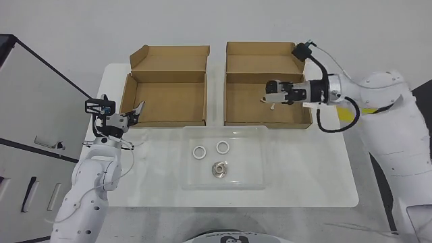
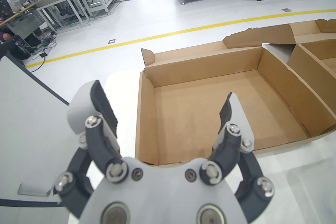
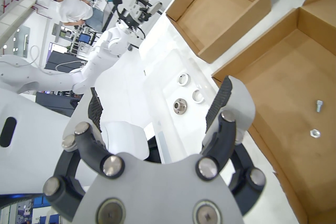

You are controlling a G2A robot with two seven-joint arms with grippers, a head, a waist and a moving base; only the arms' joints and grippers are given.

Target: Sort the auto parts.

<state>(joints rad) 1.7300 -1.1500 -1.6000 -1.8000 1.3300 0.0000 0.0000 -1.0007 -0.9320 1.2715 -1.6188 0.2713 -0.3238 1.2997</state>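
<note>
Two open cardboard boxes stand side by side at the back of the white table. The left box [image 1: 165,98] [image 2: 210,109] is bare inside. The right box [image 1: 260,111] [image 3: 286,78] holds a small bolt [image 3: 319,105] and a nut [image 3: 315,133]. In front of them, a clear tray [image 1: 196,174] carries two white rings [image 1: 200,152] [image 1: 223,147] [image 3: 183,78] [image 3: 197,96] and a metal flange [image 1: 219,169] [image 3: 180,106]. My right gripper [image 1: 265,95] [image 3: 160,101] hangs open over the right box, holding nothing. My left gripper [image 1: 136,111] [image 2: 164,101] is open by the left box's near left corner.
Both boxes have their lids [image 1: 174,56] folded back away from me. A white panel with a dark edge [image 1: 30,101] stands just left of the table. Bare tabletop [image 1: 304,169] lies to the right of the tray and along the front edge.
</note>
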